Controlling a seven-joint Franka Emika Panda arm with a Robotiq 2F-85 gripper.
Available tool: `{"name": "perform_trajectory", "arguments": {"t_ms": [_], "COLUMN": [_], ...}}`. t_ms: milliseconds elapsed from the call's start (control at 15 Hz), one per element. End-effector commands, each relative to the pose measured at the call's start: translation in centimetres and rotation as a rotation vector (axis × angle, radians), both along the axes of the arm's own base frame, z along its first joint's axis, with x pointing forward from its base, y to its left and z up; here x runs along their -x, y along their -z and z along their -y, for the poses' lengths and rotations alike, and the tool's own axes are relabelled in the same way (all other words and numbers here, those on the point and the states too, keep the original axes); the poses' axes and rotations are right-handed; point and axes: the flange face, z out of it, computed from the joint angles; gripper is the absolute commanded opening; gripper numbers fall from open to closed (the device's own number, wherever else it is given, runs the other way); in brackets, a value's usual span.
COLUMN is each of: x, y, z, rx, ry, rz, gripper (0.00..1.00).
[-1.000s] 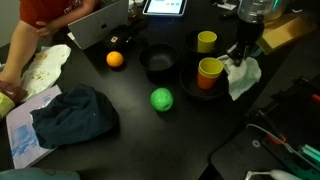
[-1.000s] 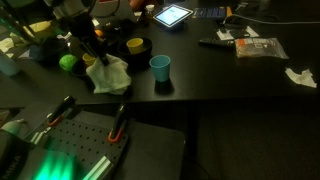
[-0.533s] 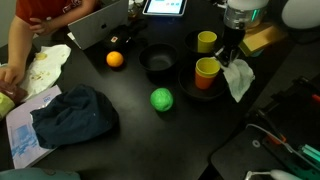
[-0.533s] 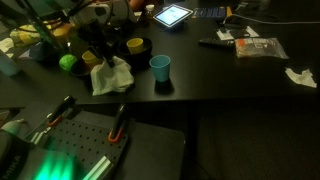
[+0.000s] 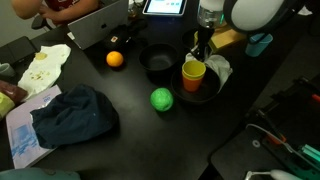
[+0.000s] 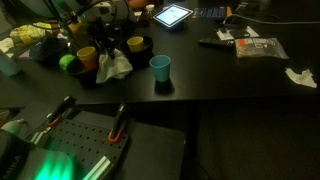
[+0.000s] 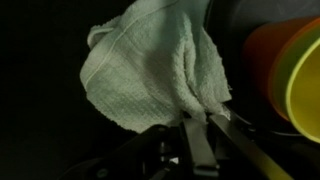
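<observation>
Limply, white cloth (image 7: 150,75) hangs lengthwise below jaws.

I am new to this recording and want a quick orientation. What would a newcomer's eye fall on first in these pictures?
The gripper is shut on a white cloth, which hangs right beside the stacked yellow and orange cups. On the black table a bright green ball lies near the cups, and an orange ball lies farther off. A crumpled dark blue cloth lies toward the table's edge.
</observation>
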Motion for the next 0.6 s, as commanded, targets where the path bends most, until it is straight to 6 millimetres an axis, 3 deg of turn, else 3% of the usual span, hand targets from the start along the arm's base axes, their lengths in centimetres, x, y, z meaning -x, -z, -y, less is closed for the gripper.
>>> {"name": "perform_trajectory", "arguments": {"t_ms": [0, 333, 533], "x": [-2.5, -4.3, -4.3], "y": [0.0, -0.3, -0.2], "z": [-1.5, 0.3, 1.5], "rx": [0.013, 0.158, 0.181], "ry": [-0.049, -0.120, -0.110], "rz": [0.048, 0.072, 0.063], "gripper": [0.05, 0.05, 0.05]}}
